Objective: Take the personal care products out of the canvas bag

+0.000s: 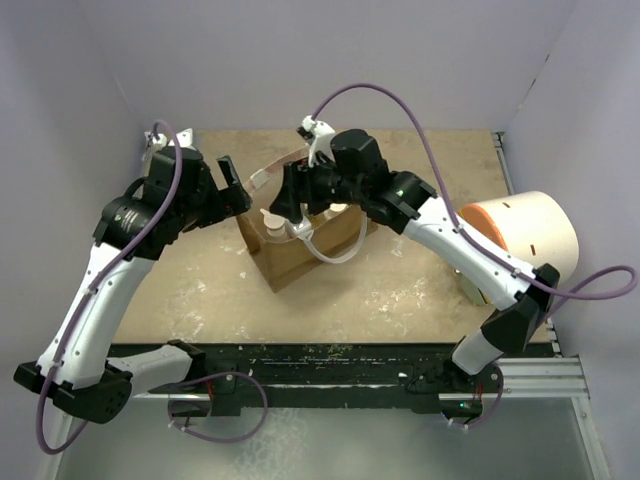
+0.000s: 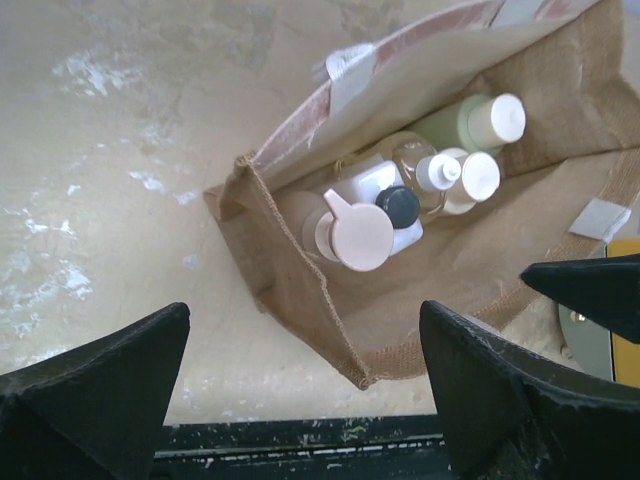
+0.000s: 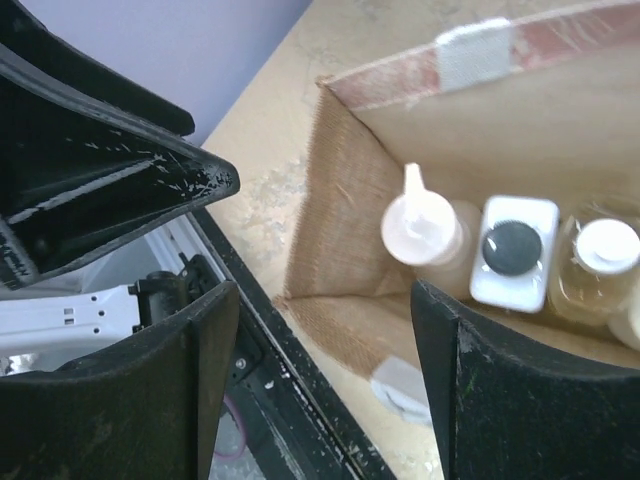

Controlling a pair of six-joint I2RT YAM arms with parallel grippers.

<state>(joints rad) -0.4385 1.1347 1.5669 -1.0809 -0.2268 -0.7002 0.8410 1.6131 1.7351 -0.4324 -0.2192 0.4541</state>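
The brown canvas bag [image 1: 290, 262] [image 2: 300, 290] [image 3: 345, 230] stands open mid-table with the personal care products upright inside. In the left wrist view these are a beige bottle with a pointed cap [image 2: 352, 232], a clear squarish bottle with a dark cap [image 2: 398, 206], a pale bottle with a white cap [image 2: 478, 176] and an olive-green bottle with a cream cap [image 2: 492, 120]. The right wrist view shows the beige bottle [image 3: 420, 226], the squarish one [image 3: 512, 250] and the pale one [image 3: 606, 248]. My left gripper [image 1: 232, 185] [image 2: 305, 390] hovers open above the bag's left rim. My right gripper [image 1: 290, 205] [image 3: 325, 380] is open over the bag, holding nothing.
A big white cylinder with an orange face [image 1: 525, 240] lies at the right edge of the table. A white rope handle [image 1: 330, 252] loops out of the bag. A black rail [image 1: 330, 360] runs along the near edge. Purple walls close in on three sides.
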